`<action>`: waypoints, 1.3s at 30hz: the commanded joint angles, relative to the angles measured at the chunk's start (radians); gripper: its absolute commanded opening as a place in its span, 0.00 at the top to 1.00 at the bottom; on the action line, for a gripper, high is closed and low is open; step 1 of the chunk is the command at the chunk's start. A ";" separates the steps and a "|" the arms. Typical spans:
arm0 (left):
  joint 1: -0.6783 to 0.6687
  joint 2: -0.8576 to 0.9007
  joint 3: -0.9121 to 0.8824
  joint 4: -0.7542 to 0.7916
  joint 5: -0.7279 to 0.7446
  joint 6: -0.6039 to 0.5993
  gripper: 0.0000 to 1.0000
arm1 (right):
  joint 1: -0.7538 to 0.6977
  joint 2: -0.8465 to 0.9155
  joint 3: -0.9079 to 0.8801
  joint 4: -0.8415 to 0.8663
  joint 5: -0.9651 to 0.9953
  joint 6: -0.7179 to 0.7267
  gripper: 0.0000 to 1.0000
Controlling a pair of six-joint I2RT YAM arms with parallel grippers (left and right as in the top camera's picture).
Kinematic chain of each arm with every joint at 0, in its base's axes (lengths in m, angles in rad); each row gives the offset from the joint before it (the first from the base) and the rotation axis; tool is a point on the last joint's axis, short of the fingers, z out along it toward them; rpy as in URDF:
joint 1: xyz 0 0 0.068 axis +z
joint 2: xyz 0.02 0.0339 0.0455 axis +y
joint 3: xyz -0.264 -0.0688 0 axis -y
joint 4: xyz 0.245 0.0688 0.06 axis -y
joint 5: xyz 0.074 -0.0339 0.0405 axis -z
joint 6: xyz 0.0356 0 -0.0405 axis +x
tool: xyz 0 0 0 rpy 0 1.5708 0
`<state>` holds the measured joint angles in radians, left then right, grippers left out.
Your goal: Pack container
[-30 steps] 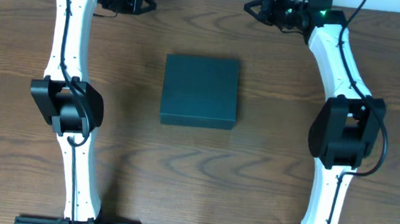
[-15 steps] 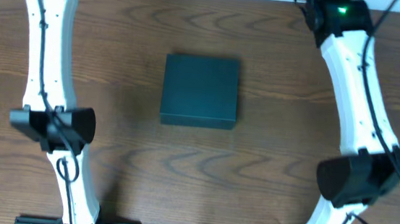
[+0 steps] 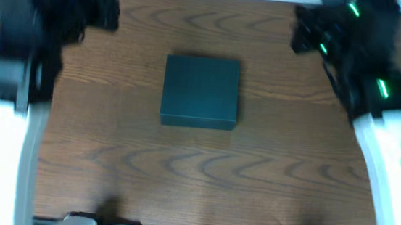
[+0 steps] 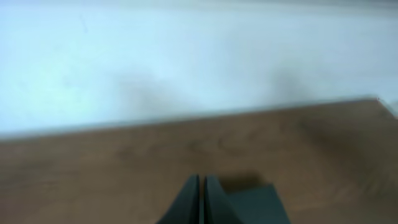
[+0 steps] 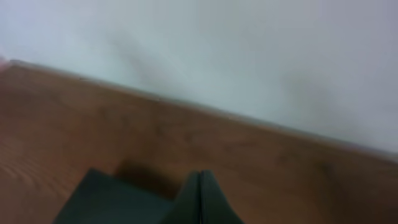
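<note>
Dark teal container (image 3: 201,92), lid down, sits at the centre of the table (image 3: 268,169), nearly square — no clear long axis. The left gripper (image 4: 202,200) and right gripper (image 5: 200,198) are clenched, empty. From overhead, it lies at four o'clock from the left, eight o'clock from the right — neither clearly nearer.

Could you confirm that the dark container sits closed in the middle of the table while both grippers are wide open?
Not quite: the grippers are shut, not open. In the two wrist views, the left gripper and the right gripper each show their fingers pressed together with nothing between them. The rest stands: the container sits closed in the middle of the table.
</note>
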<state>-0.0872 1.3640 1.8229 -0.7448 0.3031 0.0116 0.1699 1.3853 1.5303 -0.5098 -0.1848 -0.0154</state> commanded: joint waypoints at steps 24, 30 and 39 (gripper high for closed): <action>-0.058 -0.743 -0.679 -0.206 -0.123 -0.105 0.05 | -0.003 -0.792 -0.549 -0.279 -0.018 0.232 0.01; -0.058 -0.743 -0.679 -0.502 -0.123 -0.105 0.05 | -0.003 -0.792 -0.549 -0.523 -0.018 0.232 0.01; 0.002 -0.811 -0.775 -0.324 -0.233 -0.021 0.05 | -0.003 -0.792 -0.549 -0.724 -0.018 0.232 0.01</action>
<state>-0.1165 0.5896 1.1130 -1.1213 0.1036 -0.0540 0.1684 0.5972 0.9802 -1.2201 -0.1944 0.2047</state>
